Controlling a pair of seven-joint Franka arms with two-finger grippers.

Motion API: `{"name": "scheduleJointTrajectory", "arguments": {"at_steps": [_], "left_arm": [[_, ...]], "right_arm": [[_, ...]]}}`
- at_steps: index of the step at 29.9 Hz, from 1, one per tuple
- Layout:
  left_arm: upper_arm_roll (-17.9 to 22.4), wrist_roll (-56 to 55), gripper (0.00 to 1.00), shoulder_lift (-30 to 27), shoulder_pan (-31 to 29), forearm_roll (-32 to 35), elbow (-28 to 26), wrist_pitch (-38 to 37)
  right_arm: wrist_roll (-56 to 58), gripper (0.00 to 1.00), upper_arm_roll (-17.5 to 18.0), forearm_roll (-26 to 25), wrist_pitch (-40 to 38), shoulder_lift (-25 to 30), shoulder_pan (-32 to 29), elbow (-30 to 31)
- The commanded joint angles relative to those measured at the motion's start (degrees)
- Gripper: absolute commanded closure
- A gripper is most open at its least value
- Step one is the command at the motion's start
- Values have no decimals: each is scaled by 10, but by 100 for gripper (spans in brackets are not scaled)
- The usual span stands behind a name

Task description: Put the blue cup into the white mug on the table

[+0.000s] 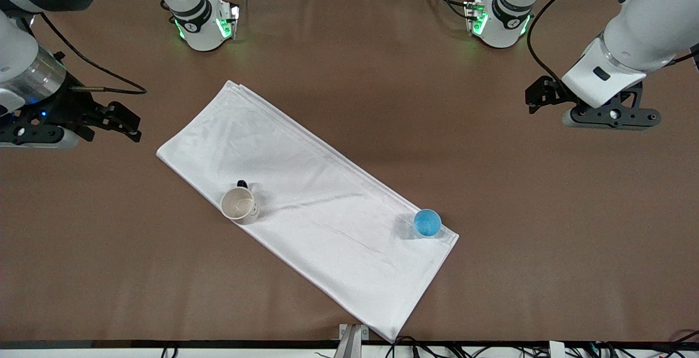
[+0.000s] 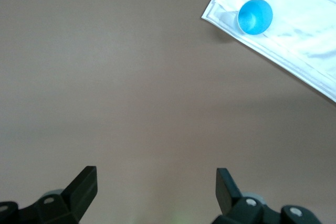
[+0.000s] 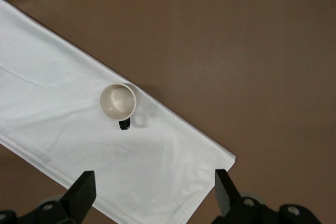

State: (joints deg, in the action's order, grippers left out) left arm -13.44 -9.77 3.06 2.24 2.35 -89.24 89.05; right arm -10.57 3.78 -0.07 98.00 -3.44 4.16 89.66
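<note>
The blue cup (image 1: 427,222) stands upright on a white cloth, near the cloth's corner toward the left arm's end; it also shows in the left wrist view (image 2: 255,17). The white mug (image 1: 238,204) stands upright and empty on the cloth's edge toward the right arm's end, its dark handle pointing away from the front camera; it also shows in the right wrist view (image 3: 118,101). The left gripper (image 1: 531,101) (image 2: 156,187) is open and empty over the bare table (image 1: 382,74). The right gripper (image 1: 126,123) (image 3: 155,190) is open and empty, over the table by the cloth's corner.
The folded white cloth (image 1: 306,205) lies diagonally across the middle of the table. Both arm bases stand along the table's edge farthest from the front camera. Cables and a metal bracket (image 1: 352,341) sit at the edge nearest the front camera.
</note>
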Motion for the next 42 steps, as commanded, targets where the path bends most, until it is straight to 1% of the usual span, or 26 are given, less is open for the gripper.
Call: {"name": "scheduleJointTrajectory", "arguments": {"at_steps": [1, 8, 14, 19, 22, 25, 33, 37, 42], "left_arm": [[-1, -10, 0, 4, 1, -8, 8, 2], [0, -18, 0, 12, 2, -8, 12, 2], [-1, -18, 0, 15, 2, -4, 12, 2], [0, -19, 0, 42, 2, -4, 14, 4], [0, -33, 0, 61, 2, -5, 19, 23], [-1, -64, 0, 84, 6, -6, 19, 45], [0, -161, 0, 164, 42, -6, 24, 134], [0, -206, 0, 202, 56, -6, 30, 184], [0, -237, 0, 245, 69, -5, 30, 249]], "right_arm": [[10, 0, 8, 10, -1, 11, -13, 11], [2, 0, 10, 11, 3, 5, -6, 24], [-20, 0, 11, 11, 9, 5, 23, 53], [-23, 0, 11, 11, 44, -2, 57, 89], [-33, 0, 10, 11, 77, -9, 77, 119], [-37, 0, 11, 10, 112, -16, 84, 147], [-40, 0, 10, 10, 216, -50, 112, 217], [-68, 0, 10, 10, 256, -81, 118, 232], [-79, 0, 10, 9, 282, -116, 125, 233]]}}
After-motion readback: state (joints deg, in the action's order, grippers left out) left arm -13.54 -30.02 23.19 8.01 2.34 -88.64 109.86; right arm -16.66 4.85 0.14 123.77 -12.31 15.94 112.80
